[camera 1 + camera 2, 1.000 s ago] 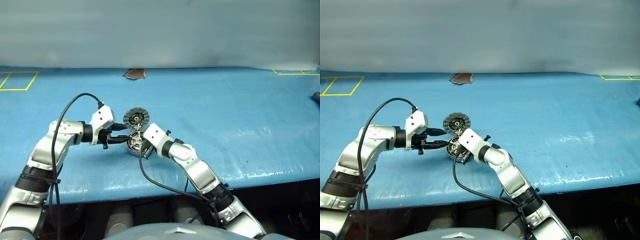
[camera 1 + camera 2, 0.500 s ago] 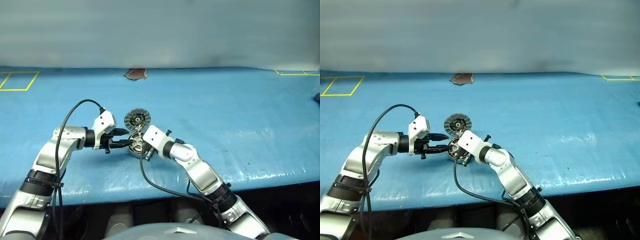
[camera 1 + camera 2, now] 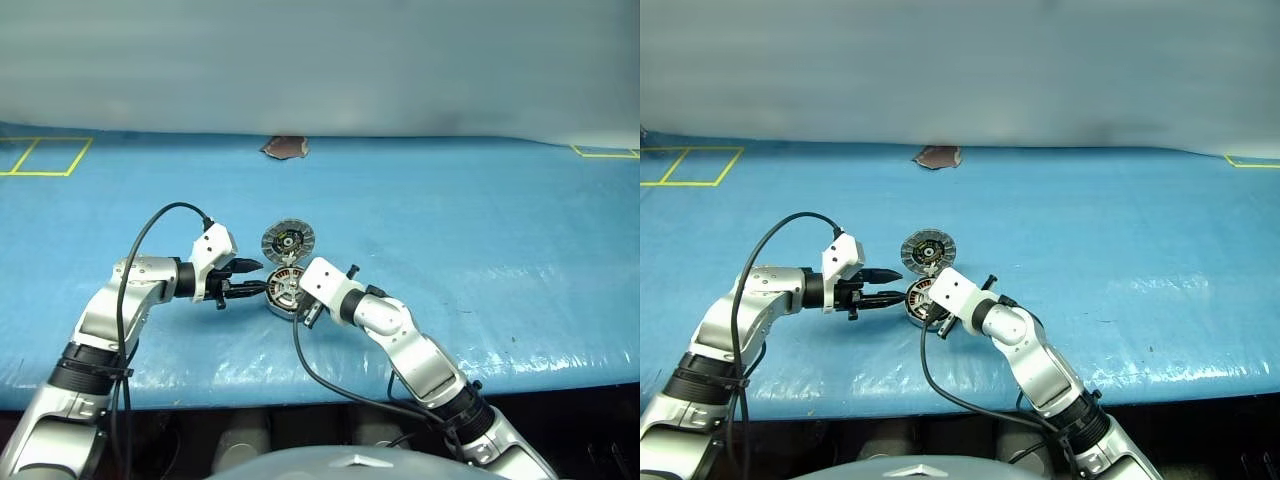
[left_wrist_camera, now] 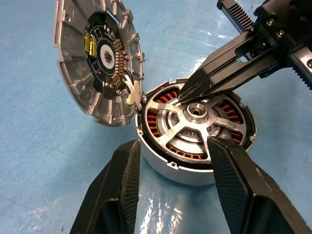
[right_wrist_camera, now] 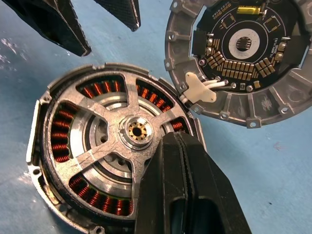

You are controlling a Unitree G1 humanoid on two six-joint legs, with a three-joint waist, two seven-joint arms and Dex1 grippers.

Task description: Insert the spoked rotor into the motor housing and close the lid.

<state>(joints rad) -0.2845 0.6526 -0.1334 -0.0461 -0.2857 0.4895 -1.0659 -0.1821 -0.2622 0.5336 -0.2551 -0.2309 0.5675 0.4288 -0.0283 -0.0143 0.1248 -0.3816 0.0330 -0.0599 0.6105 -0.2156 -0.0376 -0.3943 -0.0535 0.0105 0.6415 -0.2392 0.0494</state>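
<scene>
On the blue table (image 3: 480, 220), spoked rotor (image 5: 109, 146) sits in motor housing (image 4: 161, 163), lid (image 4: 95, 63) hinged open; closed right gripper (image 5: 180, 146) should press rotor flush while half-open left gripper (image 4: 170, 165), empty, steadies housing.

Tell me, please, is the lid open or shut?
Open: the lid stands tilted up beside the housing, its circuit side exposed, with the rotor uncovered.
</scene>
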